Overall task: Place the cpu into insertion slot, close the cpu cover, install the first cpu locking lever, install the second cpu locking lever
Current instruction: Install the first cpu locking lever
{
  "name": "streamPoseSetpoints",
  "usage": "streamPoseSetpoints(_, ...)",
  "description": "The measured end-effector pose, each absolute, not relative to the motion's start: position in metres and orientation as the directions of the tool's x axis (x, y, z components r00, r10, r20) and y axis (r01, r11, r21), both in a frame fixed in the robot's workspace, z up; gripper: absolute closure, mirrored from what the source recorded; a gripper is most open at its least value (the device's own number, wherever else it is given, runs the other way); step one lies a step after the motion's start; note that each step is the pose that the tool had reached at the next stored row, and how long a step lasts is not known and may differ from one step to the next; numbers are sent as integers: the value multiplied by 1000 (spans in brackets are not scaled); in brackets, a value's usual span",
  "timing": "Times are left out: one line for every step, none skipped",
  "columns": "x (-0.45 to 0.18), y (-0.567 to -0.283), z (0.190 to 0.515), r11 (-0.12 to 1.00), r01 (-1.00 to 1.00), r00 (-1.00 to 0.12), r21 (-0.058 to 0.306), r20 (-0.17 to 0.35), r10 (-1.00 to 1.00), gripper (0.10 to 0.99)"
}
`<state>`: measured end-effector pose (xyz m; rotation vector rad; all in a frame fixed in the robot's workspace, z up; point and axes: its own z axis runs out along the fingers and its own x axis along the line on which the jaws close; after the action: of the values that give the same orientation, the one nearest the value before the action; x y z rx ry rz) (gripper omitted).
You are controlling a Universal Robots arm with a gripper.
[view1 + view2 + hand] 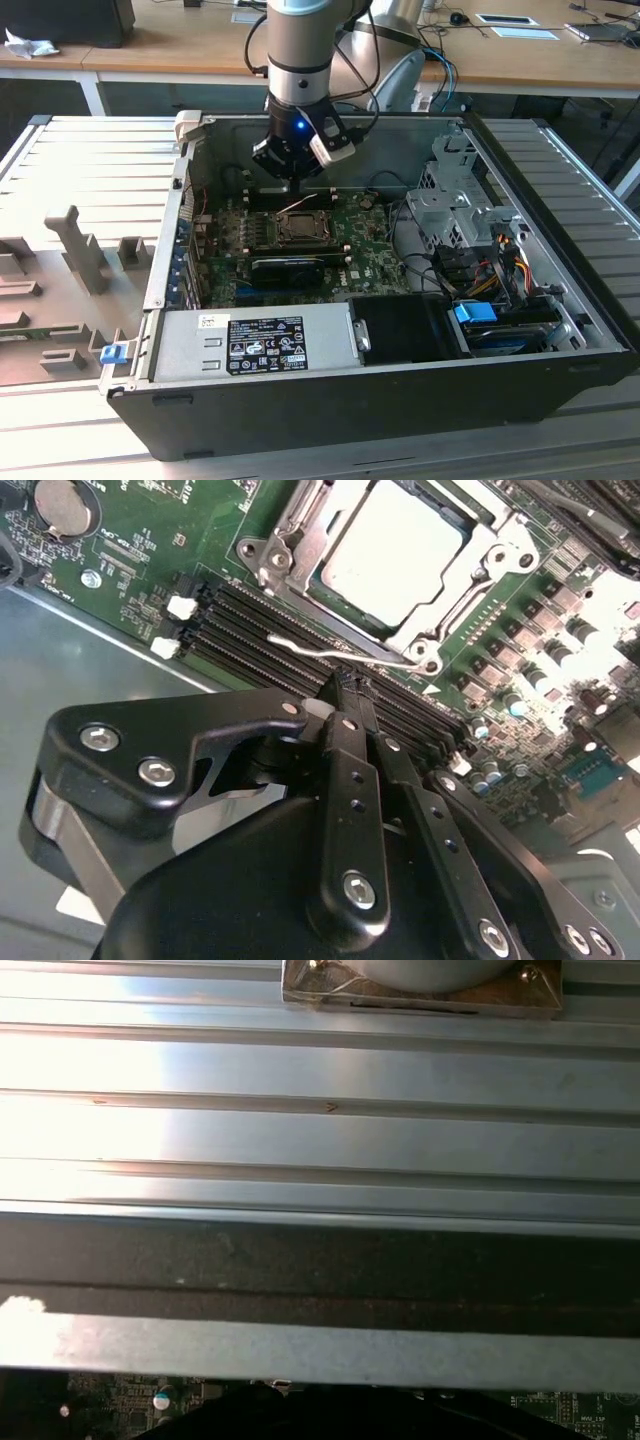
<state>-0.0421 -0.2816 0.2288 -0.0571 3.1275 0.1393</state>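
Observation:
The cpu (395, 550) lies flat in the insertion slot (300, 228) on the green motherboard, its silver-grey top showing. The cpu cover (290, 535) lies down around it as a metal frame. One thin silver locking lever (310, 652) stands free, angled out over the long black memory slots (250, 615). My gripper (347, 687) is shut with nothing between its fingers, and its tips sit right at this lever. In the exterior view the gripper (290, 170) hangs just behind the socket, inside the open case.
The case holds a grey power supply (250, 345) at the front, a metal drive cage (460, 200) and loose cables (490, 260) on the exterior view's right. A coin battery (62, 505) sits on the board. The case wall (320, 1260) is close by.

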Motion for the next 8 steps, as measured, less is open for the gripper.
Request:
streamPoseSetpoints(-41,-282,228,995,-37,-999,89,-13,-36,980)
streamPoseSetpoints(-40,-282,228,995,-37,-999,88,-14,-36,980)
streamPoseSetpoints(-39,-282,227,995,-37,-999,88,-14,-36,980)
streamPoseSetpoints(-37,-282,227,995,-37,-999,88,-14,-36,980)
streamPoseSetpoints(-36,-282,227,995,-37,-999,88,-14,-36,980)
streamPoseSetpoints(-35,-282,226,995,-37,-999,89,-14,-36,980)
streamPoseSetpoints(-33,-282,225,995,-37,-999,89,-14,-36,980)
streamPoseSetpoints(-32,-282,225,995,-37,-999,89,-14,-36,980)
